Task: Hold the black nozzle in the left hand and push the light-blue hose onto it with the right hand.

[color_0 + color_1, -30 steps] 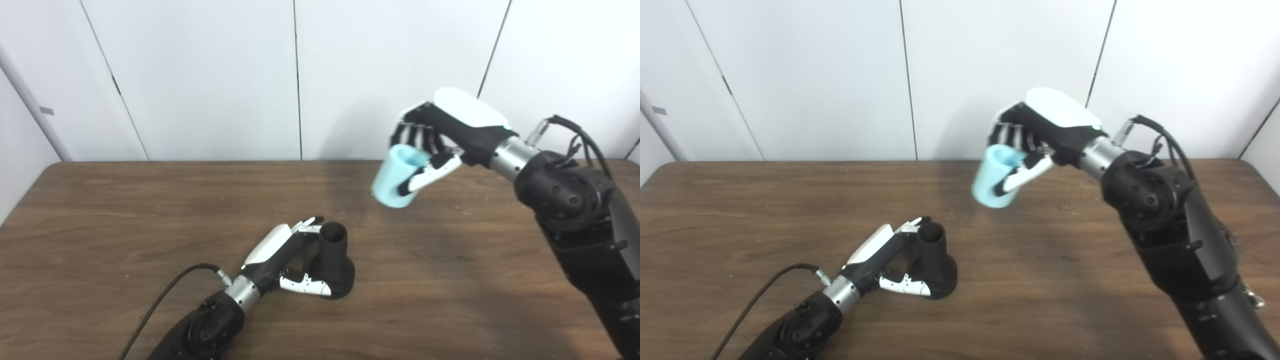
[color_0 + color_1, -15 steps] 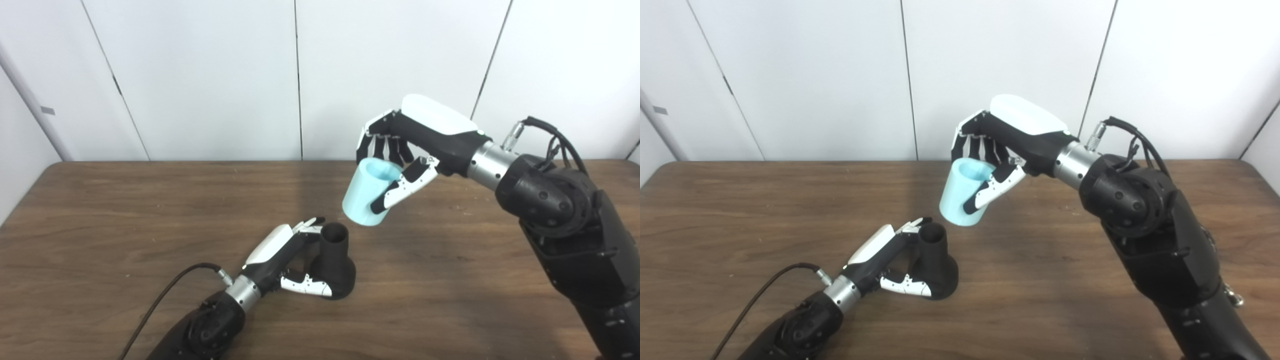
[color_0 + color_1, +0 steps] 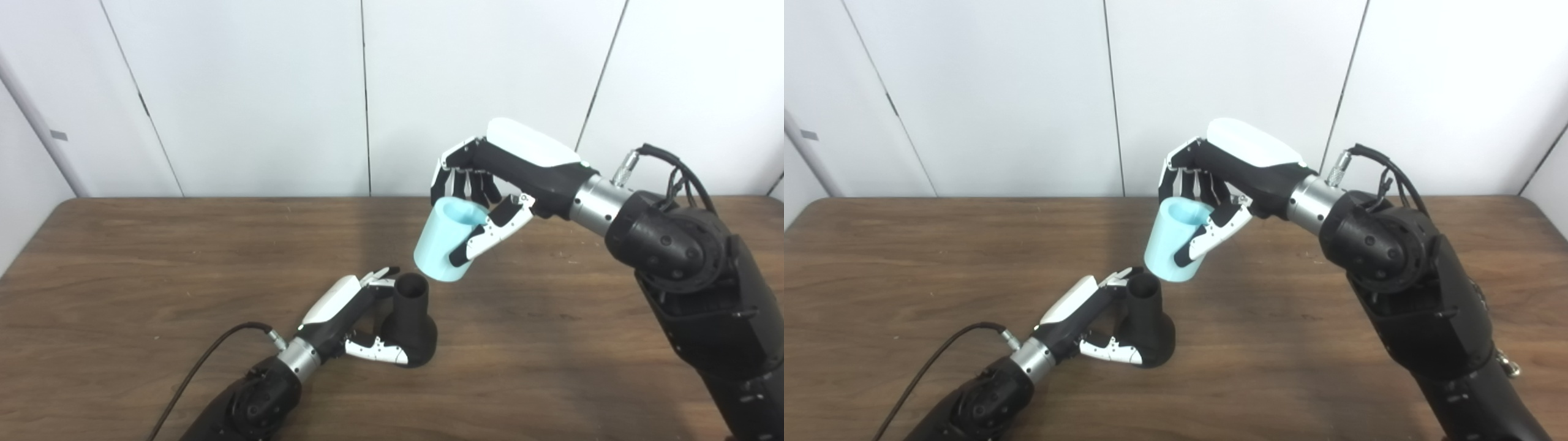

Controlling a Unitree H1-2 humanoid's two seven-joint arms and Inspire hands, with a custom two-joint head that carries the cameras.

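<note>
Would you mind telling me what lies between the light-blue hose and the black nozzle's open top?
Nothing: in the left eye view only bare table shows between the light-blue hose and the black nozzle.

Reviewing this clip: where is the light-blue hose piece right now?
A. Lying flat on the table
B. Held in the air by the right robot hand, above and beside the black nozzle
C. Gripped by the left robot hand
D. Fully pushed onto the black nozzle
B: the right robot hand holds the light-blue hose off the table, not yet on the black nozzle, which the left robot hand grips.
</note>
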